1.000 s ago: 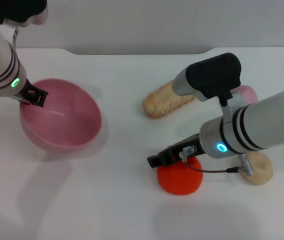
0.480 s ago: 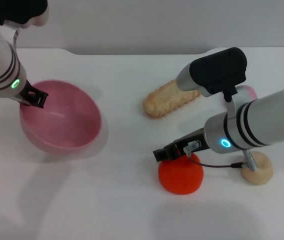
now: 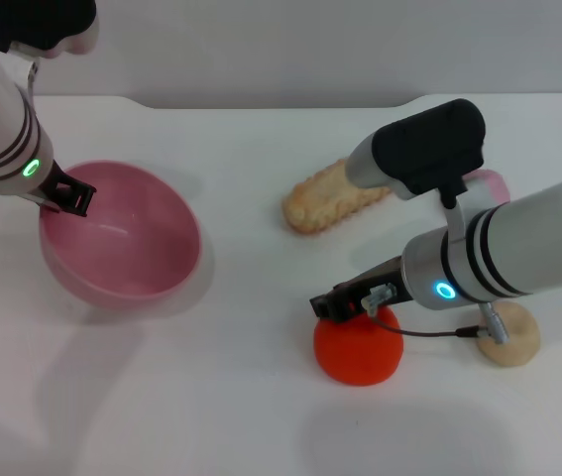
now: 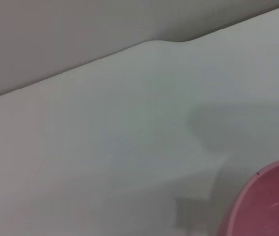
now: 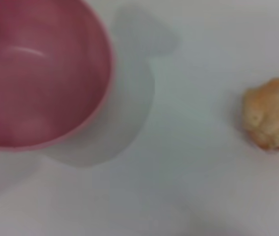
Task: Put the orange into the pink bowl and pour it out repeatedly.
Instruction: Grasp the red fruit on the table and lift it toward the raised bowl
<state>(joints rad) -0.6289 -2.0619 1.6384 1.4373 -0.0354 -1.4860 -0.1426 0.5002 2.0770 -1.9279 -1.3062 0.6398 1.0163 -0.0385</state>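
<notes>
The orange (image 3: 358, 349) rests on the white table near the front, right of centre. My right gripper (image 3: 332, 305) hovers just over its top left side, touching or nearly touching it. The pink bowl (image 3: 120, 233) stands at the left with nothing in it. My left gripper (image 3: 65, 196) is clamped on the bowl's left rim. A slice of that rim shows in the left wrist view (image 4: 272, 201). In the right wrist view the bowl (image 5: 36, 73) shows with nothing in it; the orange is out of that view.
A long tan bread piece (image 3: 335, 195) lies behind the orange, also seen as the bread piece (image 5: 272, 113) in the right wrist view. A small tan lump (image 3: 506, 337) sits to the orange's right. A mauve-pink dome (image 3: 491, 183) peeks out behind my right arm.
My right gripper has shifted a little to the right over the orange. The left arm and the bowl have stayed put.
</notes>
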